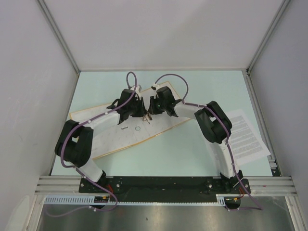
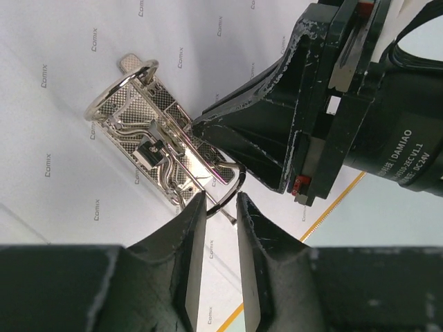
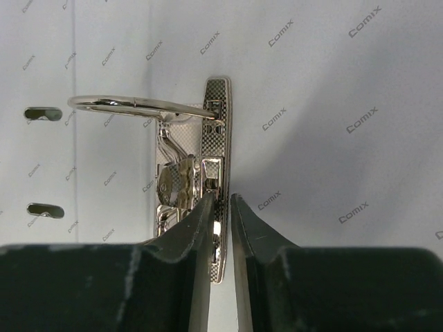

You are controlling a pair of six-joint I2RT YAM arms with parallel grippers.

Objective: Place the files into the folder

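Folder (image 1: 120,137) lies open left of bench centre; files (image 1: 246,134) lie at the right edge. Left gripper (image 2: 221,200) and right gripper (image 3: 221,200) straddle the ring mechanism (image 2: 149,145), probably to open it. Fingers are nearly together; whether they clamp it cannot be told.

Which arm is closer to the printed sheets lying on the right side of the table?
Right. The right arm has its elbow just beside the files; the left arm lies across the table, on the folder's other side.

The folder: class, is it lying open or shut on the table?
Open. The folder lies spread flat, its pale inside and the metal ring mechanism facing up.
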